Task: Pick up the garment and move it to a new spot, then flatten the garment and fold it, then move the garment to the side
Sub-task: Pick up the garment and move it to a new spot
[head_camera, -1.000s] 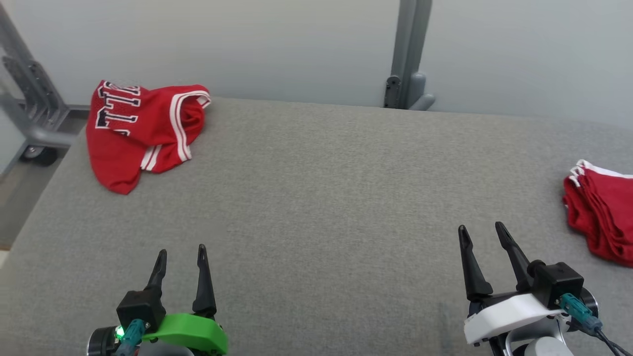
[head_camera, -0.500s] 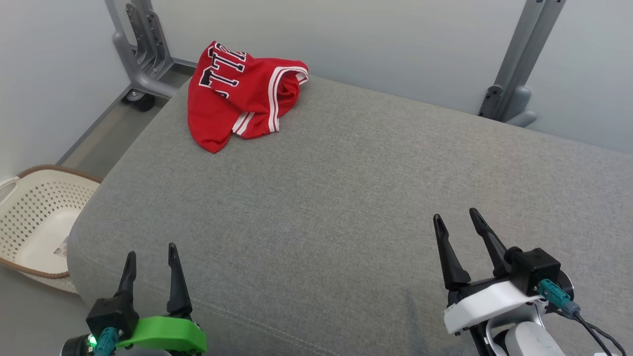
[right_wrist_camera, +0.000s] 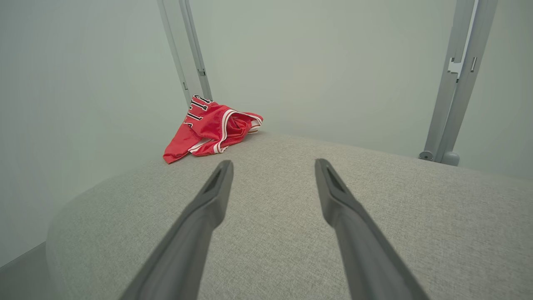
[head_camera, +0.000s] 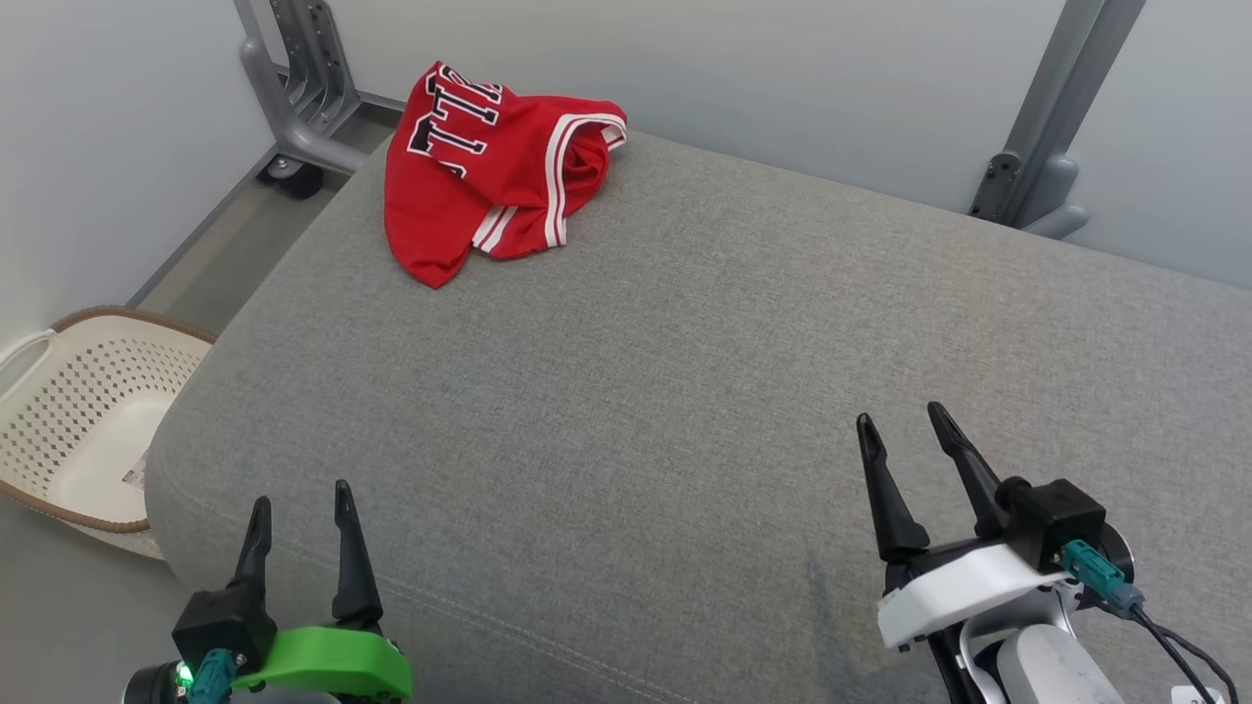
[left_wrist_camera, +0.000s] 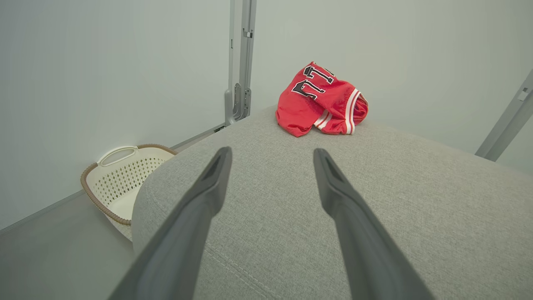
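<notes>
Well, garment sits bunched at the cushion's far-left corner, right by its edge. Left gripper and right gripper released, empty, near edge. Risk: a long reach nudges it off.

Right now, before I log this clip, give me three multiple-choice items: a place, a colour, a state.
1. Where on the grey cushion does the red jersey lie? A. far left corner B. near right corner C. middle
2. The jersey's trim is: A. yellow B. white C. green
3. The left gripper and right gripper are: A. both shut B. one holding cloth C. both open, empty
Key: 1A, it lies crumpled at that corner; 2B, white stripes edge it; 3C, jaws stand apart, nothing between.
</notes>
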### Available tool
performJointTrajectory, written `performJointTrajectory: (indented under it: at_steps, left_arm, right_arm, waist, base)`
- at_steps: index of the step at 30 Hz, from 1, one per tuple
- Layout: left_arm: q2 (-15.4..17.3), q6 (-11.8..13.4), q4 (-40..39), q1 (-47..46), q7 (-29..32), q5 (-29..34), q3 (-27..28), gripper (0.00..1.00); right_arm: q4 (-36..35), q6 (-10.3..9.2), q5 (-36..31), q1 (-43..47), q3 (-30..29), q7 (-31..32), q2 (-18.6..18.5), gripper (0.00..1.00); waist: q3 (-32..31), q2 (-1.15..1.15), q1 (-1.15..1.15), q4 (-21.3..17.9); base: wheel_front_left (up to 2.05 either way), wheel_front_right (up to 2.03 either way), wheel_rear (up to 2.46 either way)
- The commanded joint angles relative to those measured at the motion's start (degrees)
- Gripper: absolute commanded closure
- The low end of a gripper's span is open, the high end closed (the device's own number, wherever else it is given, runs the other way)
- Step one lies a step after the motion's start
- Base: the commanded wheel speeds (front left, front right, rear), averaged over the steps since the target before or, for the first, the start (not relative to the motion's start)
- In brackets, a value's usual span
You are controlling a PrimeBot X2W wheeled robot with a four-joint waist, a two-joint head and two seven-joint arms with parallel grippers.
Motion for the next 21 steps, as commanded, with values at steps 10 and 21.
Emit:
performJointTrajectory:
  at_steps: [10, 21]
  left_arm:
    - [1.71, -2.27, 3.56, -8.43, -0.06, 1.89, -1.47, 0.0]
    - [8.67, -4.35, 9.43, -30.22, 1.53, 3.27, -0.09, 0.0]
  right_arm:
    - [-2.69, -0.09, -1.92, 1.67, -2.96, 0.32, -0.18, 0.0]
    - [-8.63, -0.09, -6.64, -4.22, -1.85, 4.29, -0.23, 0.0]
  waist:
    - [2.9, 0.0, 0.0, 0.5]
    - [15.31, 0.0, 0.0, -8.52]
  base:
    - [0.0, 0.0, 0.0]
    - [0.0, 0.0, 0.0]
